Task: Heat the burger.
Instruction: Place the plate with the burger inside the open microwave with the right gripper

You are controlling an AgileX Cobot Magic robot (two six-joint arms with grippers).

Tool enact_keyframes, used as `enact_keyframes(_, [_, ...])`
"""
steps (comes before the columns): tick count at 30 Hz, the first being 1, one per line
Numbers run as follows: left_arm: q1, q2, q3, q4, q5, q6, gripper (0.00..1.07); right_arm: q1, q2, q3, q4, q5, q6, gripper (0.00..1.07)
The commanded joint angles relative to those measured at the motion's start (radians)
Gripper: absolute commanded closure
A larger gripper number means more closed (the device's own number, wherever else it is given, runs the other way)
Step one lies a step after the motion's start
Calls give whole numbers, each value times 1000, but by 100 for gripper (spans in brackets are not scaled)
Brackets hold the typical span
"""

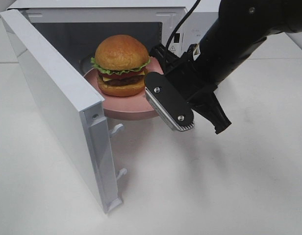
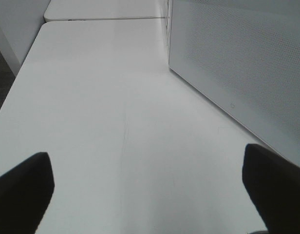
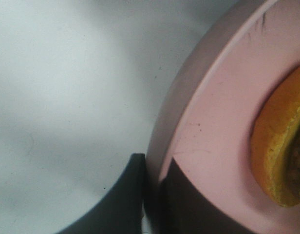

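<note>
The burger (image 1: 120, 63), with a golden bun, green lettuce, cheese and a dark patty, stands upright on a round pink plate (image 1: 126, 105). The plate hangs at the mouth of the open white microwave (image 1: 92, 6), partly inside. My right gripper (image 1: 152, 81) is shut on the plate's right rim. In the right wrist view its fingers (image 3: 125, 195) pinch the plate rim (image 3: 213, 122), and the burger's bottom bun (image 3: 276, 156) shows at the edge. My left gripper (image 2: 150, 195) is open and empty, low over the white table; it is out of the high view.
The microwave door (image 1: 48, 83) swings out toward the front left, its latch hooks (image 1: 116, 129) facing the plate. In the left wrist view the door's outer face (image 2: 237, 63) stands close beside my left gripper. The white table (image 1: 214, 186) lies in front.
</note>
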Motion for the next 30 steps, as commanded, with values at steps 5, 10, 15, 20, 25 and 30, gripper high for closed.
enact_keyframes(5, [0, -4, 1, -6, -3, -1, 9, 3, 52, -84, 10, -27, 14, 107])
enact_keyframes(10, [0, -4, 1, -6, -3, -1, 9, 3, 100, -140, 1, -24, 54, 107])
enact_keyframes(15, [0, -4, 1, -6, -3, -1, 9, 3, 129, -165, -18, -25, 67, 107])
enact_keyframes(20, [0, -4, 1, -6, -3, -1, 9, 3, 164, -206, -28, -25, 98, 107])
enact_keyframes(25, [0, -4, 1, -6, -3, -1, 9, 3, 203, -256, -49, -25, 116, 107])
enact_keyframes(30, [0, -4, 1, -6, -3, -1, 9, 3, 239, -298, -62, -27, 142, 107])
